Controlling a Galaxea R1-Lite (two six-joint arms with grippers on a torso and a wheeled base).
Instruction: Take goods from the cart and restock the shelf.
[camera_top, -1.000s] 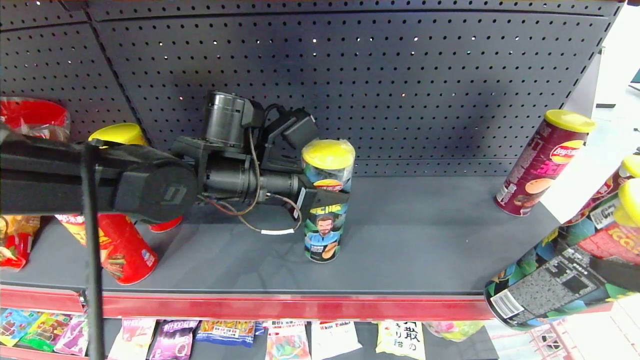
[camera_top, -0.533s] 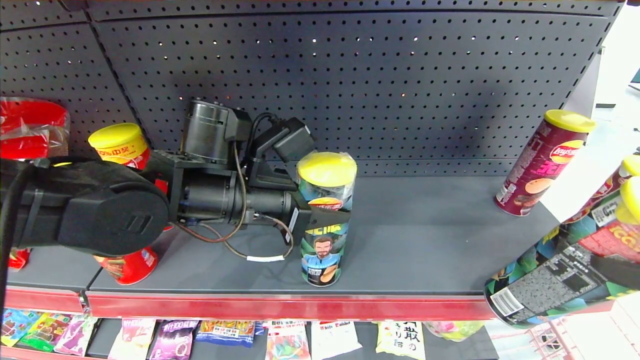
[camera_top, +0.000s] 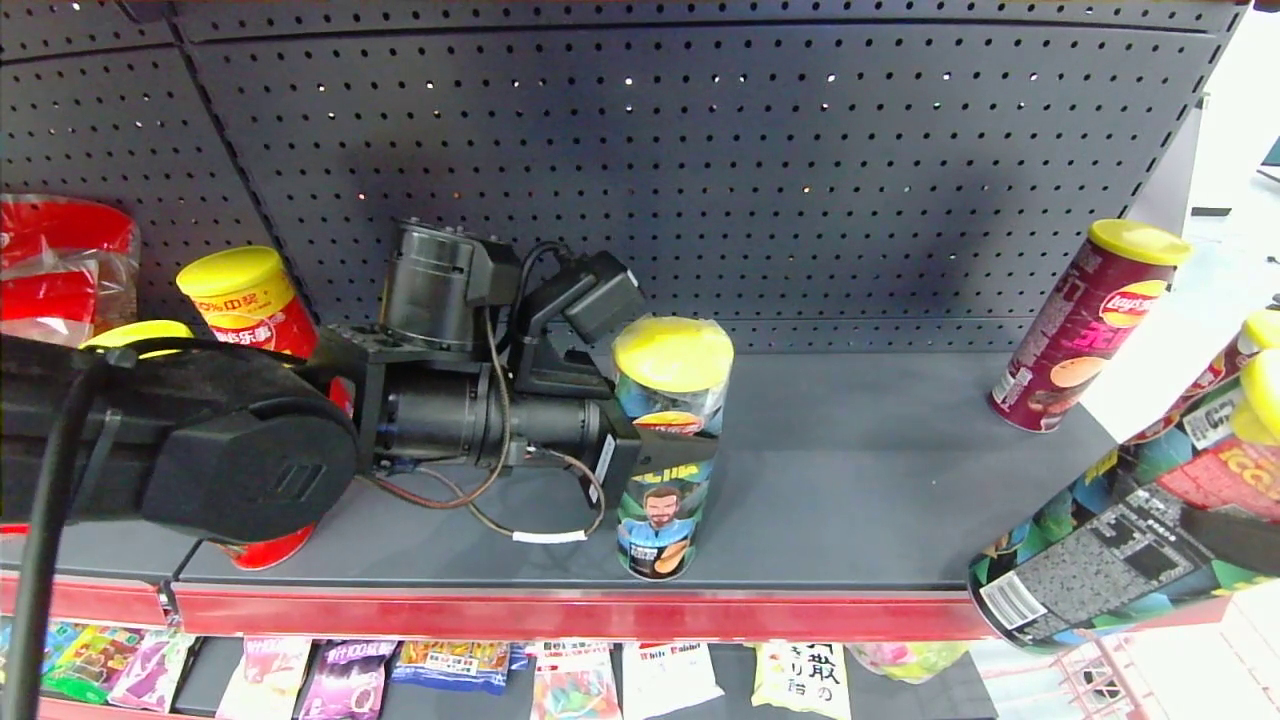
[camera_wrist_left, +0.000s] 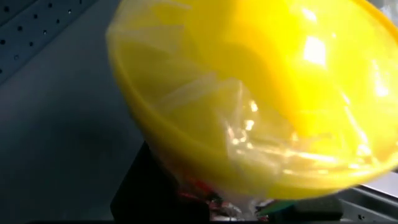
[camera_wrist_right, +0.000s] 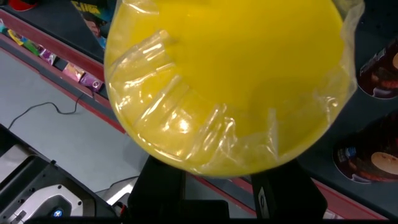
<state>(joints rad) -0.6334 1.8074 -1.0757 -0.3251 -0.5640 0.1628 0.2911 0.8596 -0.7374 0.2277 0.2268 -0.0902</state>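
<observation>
Chip can (camera_top: 658, 515) — in left pincer (camera_top: 668, 450)

One finger of the left gripper (camera_top: 668, 452) is hidden behind the green can (camera_top: 660, 512), whose yellow lid (camera_wrist_left: 261, 93) is blurred in the left wrist view. The red cans (camera_top: 245, 300) at the left end of the shelf (camera_top: 850, 480) are largely covered by the left arm. The second green can (camera_top: 1110, 560), clamped in the right gripper (camera_top: 1235, 540), is cut off by the head view's right edge. That gripper's fingers (camera_wrist_right: 283, 193) are mostly hidden under its lid (camera_wrist_right: 230, 81).
</observation>
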